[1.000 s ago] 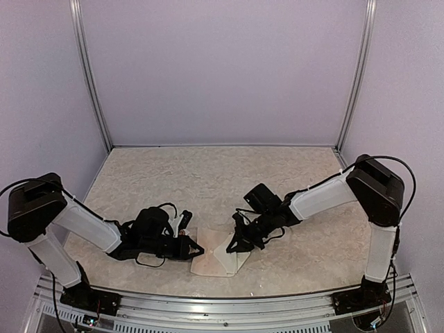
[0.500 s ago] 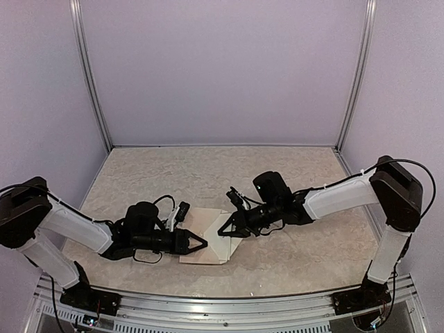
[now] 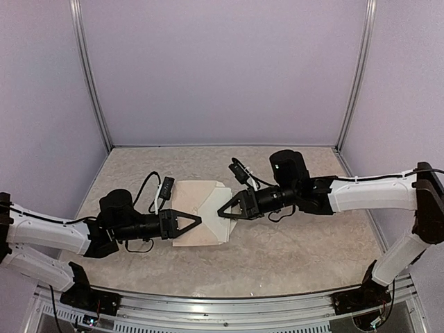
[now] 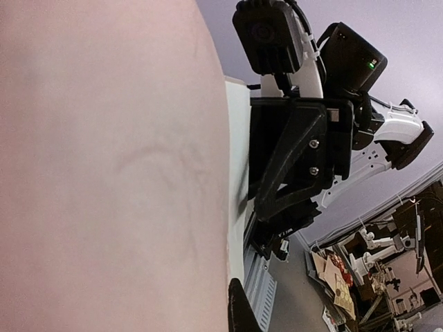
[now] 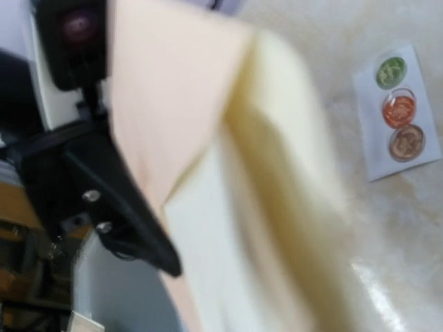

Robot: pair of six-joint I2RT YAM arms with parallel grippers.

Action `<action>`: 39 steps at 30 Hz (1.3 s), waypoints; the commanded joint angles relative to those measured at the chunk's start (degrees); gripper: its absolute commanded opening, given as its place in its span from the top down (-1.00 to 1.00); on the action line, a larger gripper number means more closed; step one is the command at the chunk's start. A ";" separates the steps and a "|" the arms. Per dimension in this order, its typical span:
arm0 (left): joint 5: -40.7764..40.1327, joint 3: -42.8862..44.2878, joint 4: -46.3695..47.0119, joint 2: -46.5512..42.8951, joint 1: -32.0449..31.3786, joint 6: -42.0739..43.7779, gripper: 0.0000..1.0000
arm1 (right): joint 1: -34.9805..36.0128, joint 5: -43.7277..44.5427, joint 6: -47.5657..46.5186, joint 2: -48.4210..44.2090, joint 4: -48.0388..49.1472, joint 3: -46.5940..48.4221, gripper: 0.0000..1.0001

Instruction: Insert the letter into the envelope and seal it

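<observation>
Two grippers nose to nose across the envelope [image 3: 200,234], both arms stretched low and long toward it. Left gripper [image 3: 196,222] at the envelope's left edge, jaws pinched fully together on that edge. Right gripper [image 3: 223,212] at the envelope's right edge. Cannot tell whether parted or closed: tips merge with the paper in the overhead view and do not show in its own wrist view. Envelope pale pink, over the middle of the table [image 3: 298,243], diagonal seams faintly visible from above. Letter [image 5: 277,194] cream, lying close against the envelope's right side and reaching past its right edge. Cannot tell whether tucked into the pocket or only alongside. Right wrist view: envelope and letter blurred and close to the lens, left gripper dark on the envelope's far side. Sticker strip [image 5: 398,111] flat on the table, apart from the envelope, with three round stickers: green, orange, brown. Left wrist view: envelope filling the left half, pale letter edge just beside it, right gripper facing in from the envelope's other side.
</observation>
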 commanded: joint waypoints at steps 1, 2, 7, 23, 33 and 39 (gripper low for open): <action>-3.12 -0.14 0.68 -3.17 -0.49 1.08 1.00 | 0.44 1.86 -1.41 -4.67 -0.18 -1.38 0.50; -3.25 -0.06 0.87 -3.30 -0.75 1.21 1.00 | 0.45 1.80 -1.31 -5.04 -0.13 -1.59 0.49; -3.78 0.83 0.37 -4.18 -2.14 2.14 1.00 | 1.37 1.81 -1.51 -5.84 0.17 -1.60 0.55; -4.98 2.66 -5.71 -6.65 -2.69 4.57 0.16 | 2.74 0.78 -4.20 -6.51 -2.27 -1.44 1.00; -2.99 3.25 -3.87 -4.91 -2.31 4.47 0.62 | 3.83 -1.68 -6.39 -2.75 -3.09 2.05 1.00; -2.17 2.80 -1.60 -4.21 -2.56 3.62 0.69 | 4.61 -3.05 -6.74 -0.09 -1.68 4.17 1.00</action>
